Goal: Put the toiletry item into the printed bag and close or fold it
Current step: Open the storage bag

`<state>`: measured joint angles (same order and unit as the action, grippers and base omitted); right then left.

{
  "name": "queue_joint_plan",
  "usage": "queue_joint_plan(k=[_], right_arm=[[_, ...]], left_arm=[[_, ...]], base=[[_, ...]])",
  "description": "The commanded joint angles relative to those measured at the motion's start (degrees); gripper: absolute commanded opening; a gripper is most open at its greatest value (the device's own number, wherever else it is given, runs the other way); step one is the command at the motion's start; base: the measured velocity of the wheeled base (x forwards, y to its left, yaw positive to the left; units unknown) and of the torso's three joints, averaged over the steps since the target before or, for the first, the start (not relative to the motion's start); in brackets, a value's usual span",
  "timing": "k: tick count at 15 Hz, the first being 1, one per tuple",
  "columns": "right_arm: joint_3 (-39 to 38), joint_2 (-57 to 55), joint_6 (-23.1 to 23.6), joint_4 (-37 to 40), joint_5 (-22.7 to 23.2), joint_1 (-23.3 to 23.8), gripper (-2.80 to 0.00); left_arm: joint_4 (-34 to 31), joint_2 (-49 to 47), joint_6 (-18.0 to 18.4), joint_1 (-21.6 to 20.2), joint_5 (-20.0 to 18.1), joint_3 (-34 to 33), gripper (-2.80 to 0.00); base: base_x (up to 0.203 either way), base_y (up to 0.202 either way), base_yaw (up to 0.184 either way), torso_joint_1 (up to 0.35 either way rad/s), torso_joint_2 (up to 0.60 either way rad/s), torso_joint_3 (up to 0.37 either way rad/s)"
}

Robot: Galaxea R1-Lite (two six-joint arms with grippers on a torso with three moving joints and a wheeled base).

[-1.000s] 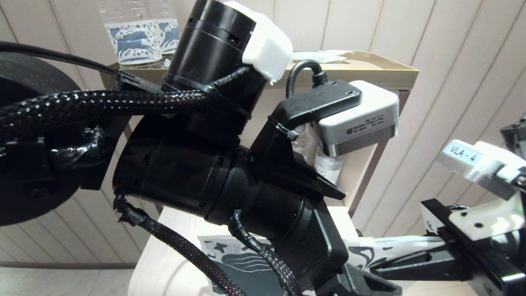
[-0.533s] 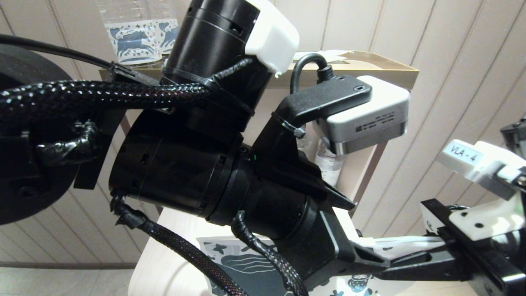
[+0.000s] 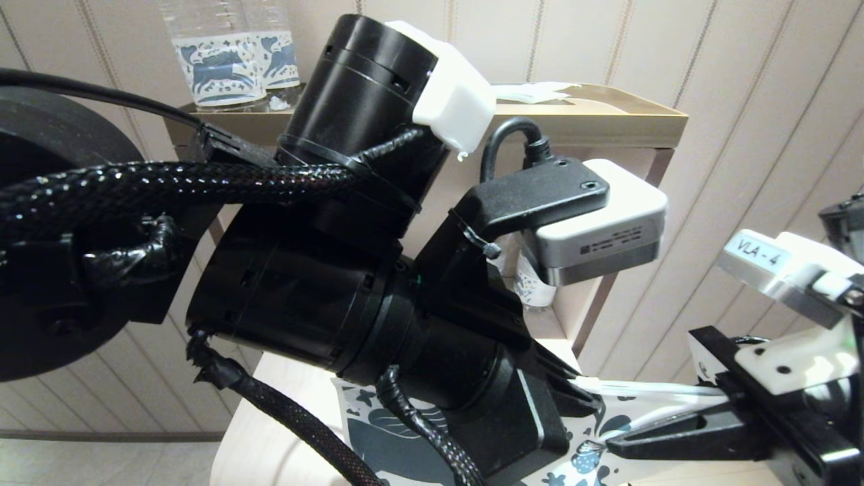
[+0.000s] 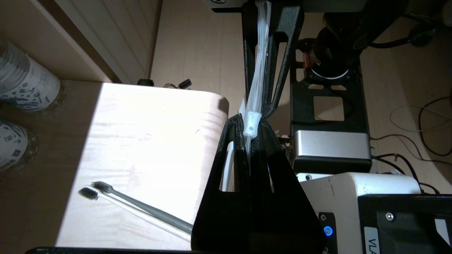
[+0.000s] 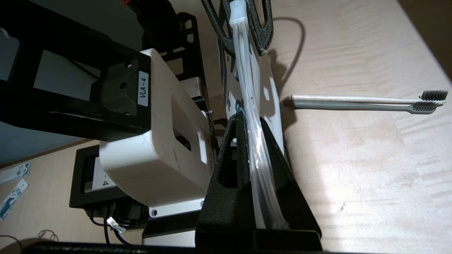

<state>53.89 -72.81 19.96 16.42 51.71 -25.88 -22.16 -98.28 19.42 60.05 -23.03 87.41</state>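
The printed bag (image 3: 611, 432), white with dark blue doodles, hangs off the front of the pale table (image 4: 148, 134). Its clear zip edge (image 4: 259, 70) is stretched between both grippers. My left gripper (image 4: 249, 123) is shut on that edge right at the small white slider (image 4: 252, 124). My right gripper (image 5: 252, 120) faces it and is shut on the same clear edge (image 5: 247, 88). The pale toothbrush (image 5: 353, 99) lies flat on the table beside a grey one (image 5: 353, 105), apart from both grippers and outside the bag. The left wrist view shows the pair (image 4: 148, 211) too.
Clear bottles with blue horse labels (image 3: 216, 61) stand at the back on a brown shelf (image 3: 628, 121), which also bears a white wrapped packet (image 3: 533, 91). Two more such bottles (image 4: 24, 84) stand by the table. The table's rounded corner (image 4: 219, 102) is close to the grippers.
The left gripper was wide open and has closed on the bag's top edge, facing the right gripper. More of the clear edge now shows between them. The right arm has barely moved.
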Motion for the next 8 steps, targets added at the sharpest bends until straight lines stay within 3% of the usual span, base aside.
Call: queue_joint_plan(k=[1, 8], right_arm=[[-0.54, 0.05, 0.08, -0.24, 0.33, -0.13, -2.8], [-0.54, 0.48, 0.08, -0.24, 0.33, -0.13, -2.8]], left_arm=[[-0.17, 0.37, 0.09, 0.07, -0.09, 0.04, -2.8], [-0.98, 0.35, -0.2, 0.07, -0.09, 1.21, -2.8]], base=[[0.0, 0.0, 0.0, 0.0, 0.0, 0.0], [0.0, 0.0, 0.0, 0.0, 0.0, 0.0]])
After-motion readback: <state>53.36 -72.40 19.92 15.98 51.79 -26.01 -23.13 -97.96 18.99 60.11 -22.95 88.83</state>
